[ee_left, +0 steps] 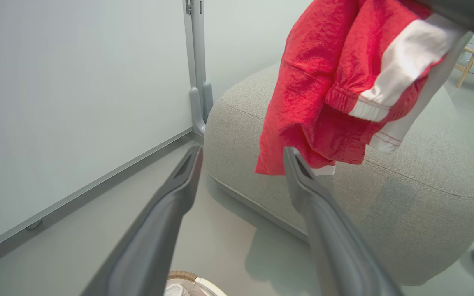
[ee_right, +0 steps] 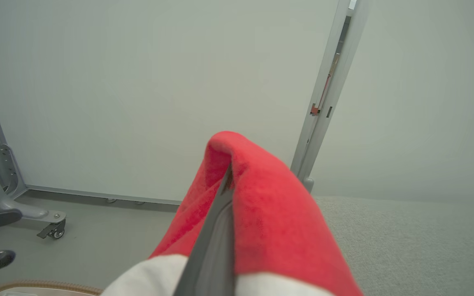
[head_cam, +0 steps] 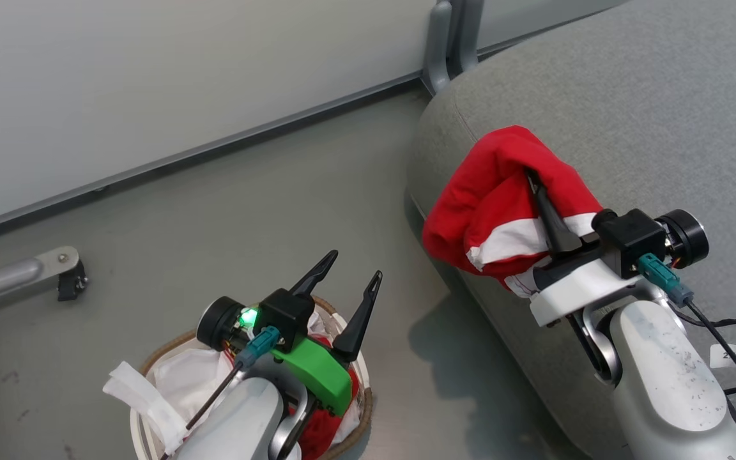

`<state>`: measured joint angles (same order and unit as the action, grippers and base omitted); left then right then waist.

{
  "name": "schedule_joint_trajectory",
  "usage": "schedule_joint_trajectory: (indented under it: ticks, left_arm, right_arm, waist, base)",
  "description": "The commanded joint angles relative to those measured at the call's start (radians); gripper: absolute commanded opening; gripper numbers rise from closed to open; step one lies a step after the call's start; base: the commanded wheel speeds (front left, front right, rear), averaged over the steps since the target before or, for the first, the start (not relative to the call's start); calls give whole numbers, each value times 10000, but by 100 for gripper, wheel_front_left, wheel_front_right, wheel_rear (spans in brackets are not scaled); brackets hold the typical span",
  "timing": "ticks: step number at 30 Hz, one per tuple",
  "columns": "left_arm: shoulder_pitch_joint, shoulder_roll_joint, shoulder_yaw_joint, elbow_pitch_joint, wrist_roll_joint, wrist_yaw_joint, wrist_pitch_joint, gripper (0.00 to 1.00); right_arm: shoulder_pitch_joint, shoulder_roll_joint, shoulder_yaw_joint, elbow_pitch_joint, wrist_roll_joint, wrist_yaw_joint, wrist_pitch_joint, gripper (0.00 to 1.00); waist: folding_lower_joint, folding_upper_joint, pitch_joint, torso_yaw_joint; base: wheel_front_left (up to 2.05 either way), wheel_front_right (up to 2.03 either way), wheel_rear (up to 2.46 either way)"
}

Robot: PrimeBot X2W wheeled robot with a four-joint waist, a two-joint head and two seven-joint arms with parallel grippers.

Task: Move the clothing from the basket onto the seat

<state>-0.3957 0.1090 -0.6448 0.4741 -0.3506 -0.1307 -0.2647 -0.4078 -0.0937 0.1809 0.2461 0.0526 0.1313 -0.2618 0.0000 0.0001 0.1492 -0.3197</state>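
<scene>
**Item:** red garment (head_cam: pixel 496 191), white bands.
**Held by:** R gripper (head_cam: pixel 537 191). Fingers pressed together w/ fabric pinched between; cloth drapes over the tips & hangs below them.
**Seat** (head_cam: pixel 630 115): under & ahead of R fingertips. Garment hangs at its near corner; contact w/ cushion can't be told.
**L gripper** (head_cam: pixel 355 265): fingers spread, empty, above basket (head_cam: pixel 167 348), more red cloth (head_cam: pixel 320 428) beneath.
**Judged:** R arm nearer seat; carry fwd past the tips, then release.

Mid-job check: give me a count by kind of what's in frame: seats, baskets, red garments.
Seat: 1
Basket: 1
Red garments: 2 seen: held garment by the seat's edge, basket garment partly hidden under the left arm; more may lie beneath
Total: 4
</scene>
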Motion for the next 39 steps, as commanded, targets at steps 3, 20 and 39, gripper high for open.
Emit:
schedule_joint_trajectory:
  ticks: [3,20,39]
  left_arm:
    - [-332,170,-94,-32,120,2,6,100]
    - [-1656,728,-785,-412,450,1,5,100]
    - [-2729,740,-1225,-603,983,1,5,100]
  right_arm:
    - [-149,69,-227,-108,-27,-10,-49,0]
    - [-4528,-2548,-2372,650,-300,-10,-49,0]
    - [-5031,-3530,-4057,3807,-579,-12,-40,7]
  waist:
    - [0,-1,857,-519]
    - [0,-1,3511,930]
    - [0,-1,5605,1533]
  base:
    - [0,0,0]
    - [0,0,0]
    - [0,0,0]
